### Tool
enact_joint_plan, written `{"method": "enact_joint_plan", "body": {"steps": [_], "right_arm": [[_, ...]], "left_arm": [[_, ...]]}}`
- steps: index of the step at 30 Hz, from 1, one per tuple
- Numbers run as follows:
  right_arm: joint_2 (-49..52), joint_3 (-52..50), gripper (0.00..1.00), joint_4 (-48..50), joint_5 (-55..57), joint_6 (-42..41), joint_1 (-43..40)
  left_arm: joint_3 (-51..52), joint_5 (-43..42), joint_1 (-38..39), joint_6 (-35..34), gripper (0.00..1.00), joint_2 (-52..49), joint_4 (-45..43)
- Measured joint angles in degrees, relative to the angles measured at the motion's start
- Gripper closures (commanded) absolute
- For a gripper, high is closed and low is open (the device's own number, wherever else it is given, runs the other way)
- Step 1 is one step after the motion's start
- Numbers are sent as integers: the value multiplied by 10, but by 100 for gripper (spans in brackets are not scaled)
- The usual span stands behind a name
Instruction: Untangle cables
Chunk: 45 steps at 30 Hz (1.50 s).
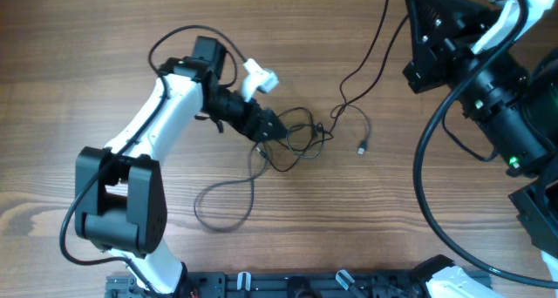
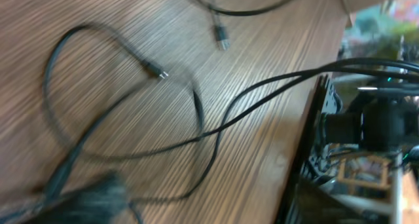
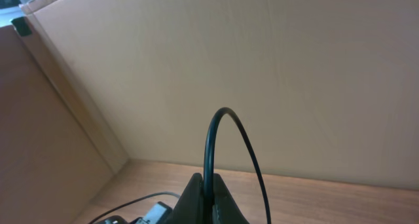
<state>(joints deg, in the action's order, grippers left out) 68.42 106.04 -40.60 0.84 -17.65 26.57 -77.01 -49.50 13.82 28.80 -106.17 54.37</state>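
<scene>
Black cables (image 1: 301, 134) lay knotted near the middle of the wooden table (image 1: 418, 246), with a loose loop trailing toward the near edge and a small plug (image 1: 361, 148) lying free just right of the knot. The left gripper (image 1: 272, 128) sat in the left side of the tangle, its wrist view too blurred to tell whether the fingers were apart or together. The right gripper (image 3: 204, 199) faced a cardboard wall (image 3: 294, 67), fingers pressed together on a cable strand (image 3: 211, 129) arching up from between them.
</scene>
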Motion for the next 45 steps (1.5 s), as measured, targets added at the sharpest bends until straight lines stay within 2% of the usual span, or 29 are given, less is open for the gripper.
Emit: {"method": "enact_joint_plan", "body": {"steps": [4,6,8,10,13,14,15,16,20,21,27,30,31,32,35,36,38,41,45], "right_arm": [[0,0,96,-4,-5,0,0],[0,0,96,-12,-7,0,0],[0,0,96,-19,-7,0,0],[0,0,96,-22,-8,0,0],[0,0,96,-26,-8,0,0],[0,0,96,-28,-8,0,0],[0,0,96,-29,-8,2,0],[0,0,96,-31,-8,7,0],[-2,0,96,-33,-8,15,0],[-3,0,96,-35,-8,15,0],[-18,0,96,-58,17,28,0],[-20,0,96,-69,72,30,0],[-19,0,96,-70,130,35,0],[-18,0,96,-70,152,39,0],[-8,0,96,-68,211,73,-16],[-1,0,96,-67,223,82,-28],[18,0,96,-63,239,97,-69],[48,0,96,-43,242,112,-145],[83,0,96,14,171,132,-328]], "left_arm": [[0,10,30,1,2,0,-17],[0,-1,41,8,16,0,-17],[0,-12,54,17,23,0,-28],[0,-18,68,24,21,0,-43],[0,-25,106,28,6,0,-69],[0,-27,118,30,6,0,-77],[0,-28,132,32,11,0,-86],[0,-29,147,33,33,0,-94],[0,-29,187,34,92,0,-127],[0,-25,197,35,96,0,-138],[0,65,206,5,96,0,-146],[0,144,195,-40,96,0,-146],[0,173,186,-58,94,0,-146],[0,196,178,-71,90,0,-145],[0,220,158,-88,64,0,-134],[0,226,150,-98,60,0,-134],[0,238,134,-113,55,0,-132],[0,246,116,-127,53,0,-125],[0,251,100,-136,51,0,-105]]}}
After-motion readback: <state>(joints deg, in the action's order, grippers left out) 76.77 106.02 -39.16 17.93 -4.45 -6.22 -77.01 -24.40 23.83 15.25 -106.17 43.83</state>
